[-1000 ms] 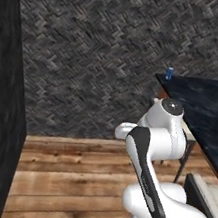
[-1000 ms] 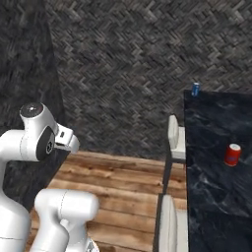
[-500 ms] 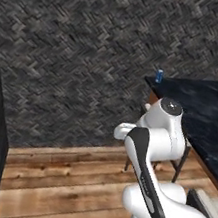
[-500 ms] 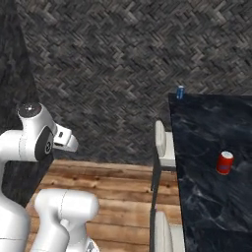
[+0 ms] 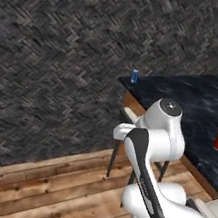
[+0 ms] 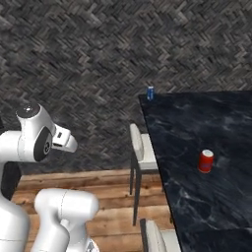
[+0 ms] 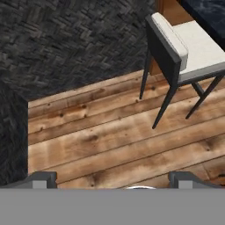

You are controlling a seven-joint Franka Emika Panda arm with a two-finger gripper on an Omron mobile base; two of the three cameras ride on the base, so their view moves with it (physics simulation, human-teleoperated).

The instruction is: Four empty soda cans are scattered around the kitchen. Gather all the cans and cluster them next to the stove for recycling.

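The dark stone wall (image 5: pixel 56 46) fills the back of the room, and the wood floor (image 7: pixel 110 136) lies below it. The whole picture has slid since a moment ago, so the base is turning and the camera goes with it; the cans are not moving by themselves. Now more of the dark tabletop (image 6: pixel 216 142) shows than before. A blue can (image 6: pixel 150 93) stands upright at its far corner, close to the wall. A red can (image 6: pixel 206 161) stands upright nearer the middle, well apart from the blue one. A chair (image 7: pixel 180 48) sits just beside the tabletop. The tool (image 7: pixel 116 178) is wide open with nothing in it, pointing down at the floor. I think the robot is lining up to reach a can. No can is picked up yet.
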